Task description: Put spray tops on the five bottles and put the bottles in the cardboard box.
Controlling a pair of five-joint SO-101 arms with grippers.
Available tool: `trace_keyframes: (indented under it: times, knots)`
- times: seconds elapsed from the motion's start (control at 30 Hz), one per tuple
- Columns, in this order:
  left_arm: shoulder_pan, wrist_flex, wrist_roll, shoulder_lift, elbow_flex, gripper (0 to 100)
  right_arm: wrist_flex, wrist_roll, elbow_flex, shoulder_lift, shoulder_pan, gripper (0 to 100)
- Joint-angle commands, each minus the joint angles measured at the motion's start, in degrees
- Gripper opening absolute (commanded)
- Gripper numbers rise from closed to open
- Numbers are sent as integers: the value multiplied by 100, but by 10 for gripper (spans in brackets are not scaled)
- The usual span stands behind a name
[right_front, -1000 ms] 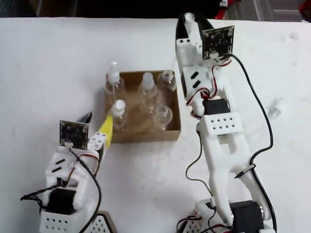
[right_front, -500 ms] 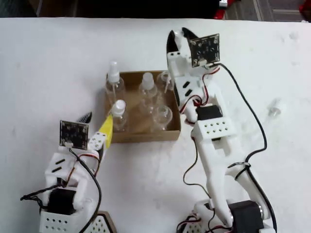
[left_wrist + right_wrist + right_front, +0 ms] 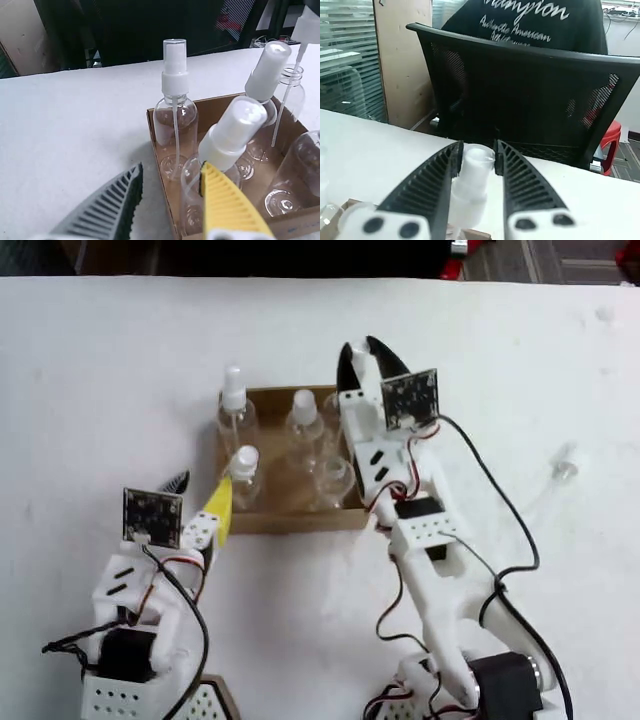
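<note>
Between my right fingers [image 3: 477,145] I am gripping a white spray top [image 3: 469,186], the pair pinching its head. Below them its thin tube [image 3: 287,95] is hanging across an uncapped bottle [image 3: 294,102] in the cardboard box [image 3: 300,521]; I cannot tell whether it is inside the neck. My left fingers [image 3: 170,168] are standing apart, holding nothing. The yellow one is sitting just in front of a capped bottle [image 3: 232,130], and the grey one is hanging over the white surface [image 3: 120,360]. Beyond them two more topped bottles [image 3: 175,112] [image 3: 266,70] and another open bottle [image 3: 297,175] are standing in the box.
</note>
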Motion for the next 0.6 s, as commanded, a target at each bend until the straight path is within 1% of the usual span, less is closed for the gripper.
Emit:
trace_keyframes:
  times: [0.0,0.27,0.43,0.57]
  knots:
    - [92,-18,-62,-40,-316,177,-198,88,44,-22,-84,15]
    - [92,-18,-62,-40,-308,177,-189,79,62,-13,-84,15]
    - [92,-18,-62,-40,-308,177,-215,79,18,374,-92,15]
    - [92,-18,-62,-40,-308,177,-681,79,44,699,-92,15]
